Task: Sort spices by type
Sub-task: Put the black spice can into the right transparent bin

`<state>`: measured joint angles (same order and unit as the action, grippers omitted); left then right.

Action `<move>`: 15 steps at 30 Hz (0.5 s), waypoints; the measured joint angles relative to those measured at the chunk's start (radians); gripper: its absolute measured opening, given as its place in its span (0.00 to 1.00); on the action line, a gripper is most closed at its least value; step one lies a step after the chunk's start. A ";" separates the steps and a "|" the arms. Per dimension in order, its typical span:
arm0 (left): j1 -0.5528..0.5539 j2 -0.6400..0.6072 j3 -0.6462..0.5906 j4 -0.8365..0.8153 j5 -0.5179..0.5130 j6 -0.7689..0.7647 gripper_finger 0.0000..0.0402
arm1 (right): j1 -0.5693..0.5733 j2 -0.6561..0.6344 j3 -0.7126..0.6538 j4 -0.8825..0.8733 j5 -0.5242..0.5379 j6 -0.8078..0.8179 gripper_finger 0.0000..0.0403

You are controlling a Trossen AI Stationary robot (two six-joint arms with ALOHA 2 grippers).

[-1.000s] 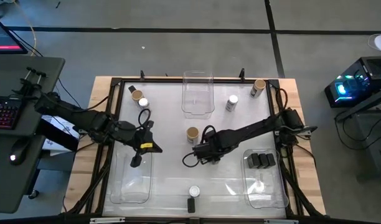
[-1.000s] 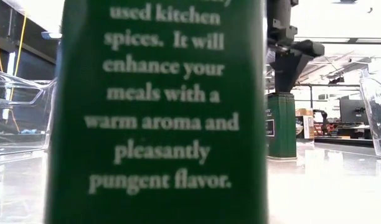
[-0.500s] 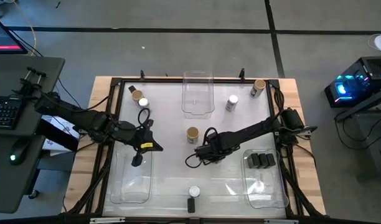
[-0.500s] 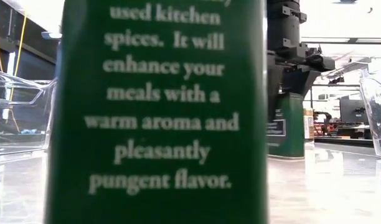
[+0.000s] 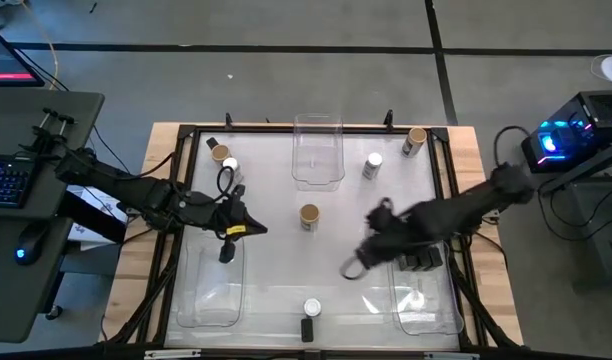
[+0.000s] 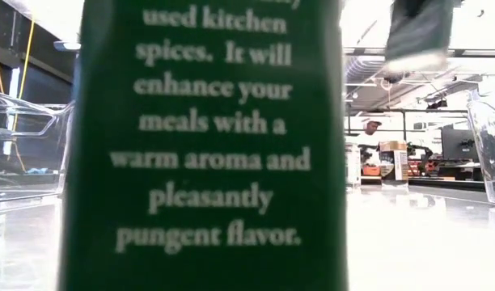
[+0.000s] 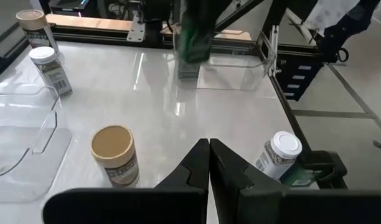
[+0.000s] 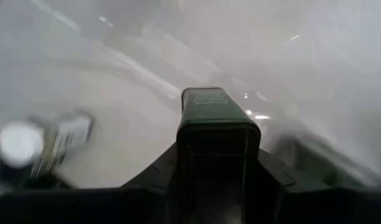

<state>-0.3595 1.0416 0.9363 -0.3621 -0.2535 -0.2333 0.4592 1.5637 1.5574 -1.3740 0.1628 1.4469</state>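
My right gripper (image 5: 376, 245) hangs high over the table's right half, shut on a dark green spice tin (image 8: 215, 118); the tin's lower end (image 6: 417, 32) shows above the table. My left gripper (image 5: 226, 252) is shut and empty over the near left bin (image 5: 208, 290). A tan-lidded jar (image 5: 309, 216) stands on its base at the table's middle. A white-lidded jar (image 5: 312, 308) and a dark box (image 5: 307, 328) stand at the near edge. More jars stand at the far left (image 5: 224, 158) and far right (image 5: 373, 164). My right gripper pinches the green tin's upper part (image 8: 216, 146) between its two fingers (image 8: 271, 174), one on each of two opposite sides. The fingers come from above and point down. The tin hangs upright below them, lifted clear of the table.
A clear bin (image 5: 318, 150) stands at the far middle. The near right bin (image 5: 426, 300) holds dark boxes (image 5: 418, 260). The box at the near edge (image 6: 203, 145) fills most of the low view. A person (image 6: 369, 129) shows in the room behind.
My right gripper has taken hold of the green tin that stood near the table's middle. It has lifted the tin clear and carried it up and toward the table's right edge, near the bin with the dark boxes.
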 joint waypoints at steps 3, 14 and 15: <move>0.000 0.000 0.000 0.011 -0.002 0.000 0.00 | 0.096 -0.068 0.000 -0.047 -0.003 0.117 0.28; 0.000 0.000 0.000 0.033 -0.086 -0.024 0.00 | 0.366 -0.077 -0.063 -0.155 -0.006 0.612 0.28; 0.000 0.000 0.000 0.033 -0.093 -0.026 0.00 | 0.365 -0.074 -0.086 -0.135 -0.008 0.625 0.28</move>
<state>-0.3595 1.0416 0.9363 -0.3294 -0.3460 -0.2593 0.8246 1.4893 1.4718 -1.5089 0.1549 2.0723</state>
